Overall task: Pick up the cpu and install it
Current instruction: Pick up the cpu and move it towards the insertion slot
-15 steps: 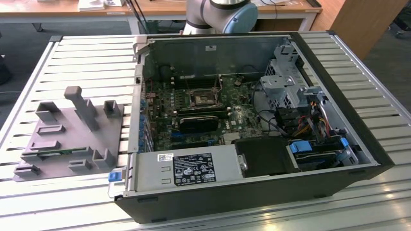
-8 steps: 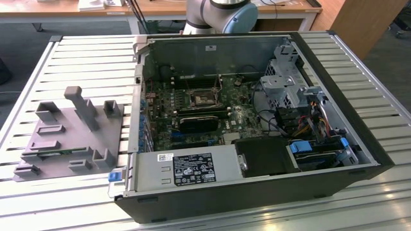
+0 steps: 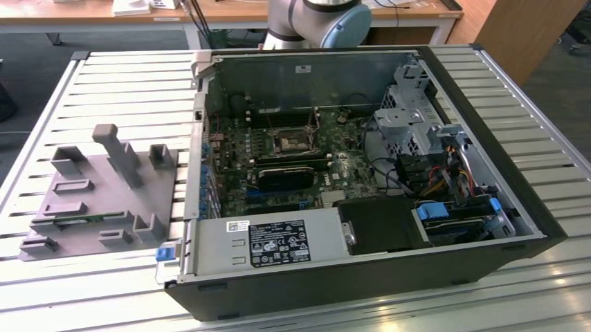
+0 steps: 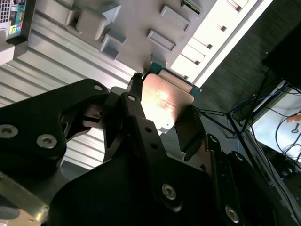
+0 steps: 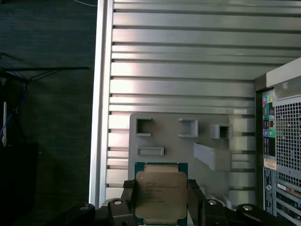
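Silver-grey metal top with thin green edge: square flat cpu [image 5: 161, 195] | black end effector [image 5: 161, 210] pinches cpu by two opposite sides | cpu held clear above grey fixture [image 5: 169, 141] on slatted metal bench [image 5: 188, 61]

A slatted metal worktop [image 3: 120, 90] stood on a dark grey floor [image 3: 37, 62], bright light glaring off its slats. Beyond it ran a wooden desk [image 3: 83, 21], with a wooden panel [image 3: 517, 34] at the exterior view's right.

The cpu [image 5: 161, 194] is silver on top with a green edge. The gripper [image 5: 162, 207] is black. The fixture block [image 3: 97, 190] is grey. The table [image 3: 120, 90] has shiny silver stripes
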You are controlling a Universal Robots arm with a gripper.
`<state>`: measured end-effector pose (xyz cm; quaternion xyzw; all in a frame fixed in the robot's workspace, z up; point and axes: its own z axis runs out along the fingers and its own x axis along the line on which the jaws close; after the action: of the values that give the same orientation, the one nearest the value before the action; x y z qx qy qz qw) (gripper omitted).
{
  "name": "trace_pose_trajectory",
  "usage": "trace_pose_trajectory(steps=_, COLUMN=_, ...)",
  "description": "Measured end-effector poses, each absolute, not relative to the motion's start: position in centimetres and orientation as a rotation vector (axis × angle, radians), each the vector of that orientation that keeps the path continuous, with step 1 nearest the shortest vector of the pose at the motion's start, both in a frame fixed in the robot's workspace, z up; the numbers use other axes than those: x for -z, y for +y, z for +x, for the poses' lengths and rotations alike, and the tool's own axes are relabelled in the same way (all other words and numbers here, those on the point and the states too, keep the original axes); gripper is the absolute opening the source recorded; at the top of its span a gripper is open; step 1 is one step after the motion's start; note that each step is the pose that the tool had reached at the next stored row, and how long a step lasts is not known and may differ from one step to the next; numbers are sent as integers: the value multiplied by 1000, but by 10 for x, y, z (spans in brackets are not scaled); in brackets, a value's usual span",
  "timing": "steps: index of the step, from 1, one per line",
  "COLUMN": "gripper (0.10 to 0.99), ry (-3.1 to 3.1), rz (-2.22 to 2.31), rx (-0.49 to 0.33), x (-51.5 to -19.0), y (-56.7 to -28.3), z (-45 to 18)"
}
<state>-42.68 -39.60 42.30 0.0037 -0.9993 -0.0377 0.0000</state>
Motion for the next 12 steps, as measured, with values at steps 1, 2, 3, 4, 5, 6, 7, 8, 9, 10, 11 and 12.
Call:
trace_pose_trajectory(steps=1, gripper=533, ry=-3139, rz=12, rx=118, x=-423, y=-396, z=-423)
trace_pose_trajectory(steps=2, gripper=533, ry=-3139, rz=12, rx=118, x=-423, y=-396, z=-420)
trace_pose_trajectory(steps=3, gripper=533, ry=-3139, rz=12, rx=119, x=-423, y=-396, z=-417)
trace_pose_trajectory(steps=4, gripper=533, ry=-3139, rz=12, rx=119, x=-423, y=-396, z=-414)
trace_pose_trajectory(steps=5, gripper=533, ry=-3139, rz=12, rx=119, x=-423, y=-396, z=-411)
trace_pose_trajectory(steps=6, gripper=533, ry=-3139, rz=12, rx=119, x=-423, y=-396, z=-408)
trace_pose_trajectory(steps=7, gripper=533, ry=-3139, rz=12, rx=119, x=-423, y=-396, z=-405)
trace_pose_trajectory(steps=8, gripper=533, ry=-3139, rz=11, rx=119, x=-423, y=-396, z=-403)
trace_pose_trajectory(steps=9, gripper=533, ry=-3139, rz=12, rx=119, x=-423, y=-396, z=-400)
trace_pose_trajectory(steps=10, gripper=533, ry=-3139, rz=12, rx=119, x=-423, y=-396, z=-398)
trace_pose_trajectory(steps=11, gripper=533, ry=-3139, rz=12, rx=119, x=-423, y=-396, z=-396)
trace_pose_trajectory(steps=12, gripper=533, ry=-3139, rz=11, rx=119, x=-423, y=-396, z=-394)
